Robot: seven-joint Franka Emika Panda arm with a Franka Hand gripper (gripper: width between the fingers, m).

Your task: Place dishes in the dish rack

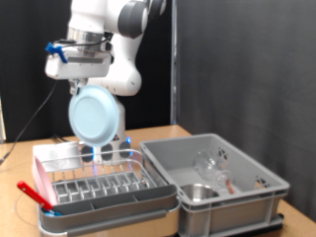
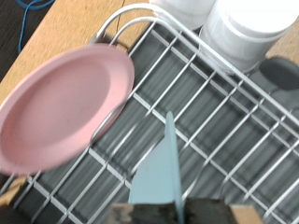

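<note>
The pale blue plate [image 1: 96, 116] is held on edge in the claw [image 1: 99, 91], directly above the dish rack [image 1: 104, 185]. A pink plate [image 2: 61, 105] stands racked at ten o'clock of its edge in the wrist view.

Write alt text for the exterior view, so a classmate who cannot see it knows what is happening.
A white robot arm's gripper holds a pale blue plate on edge above the dish rack. At the exterior view's right stands a grey crate containing a steel bowl and clear glassware.
</note>
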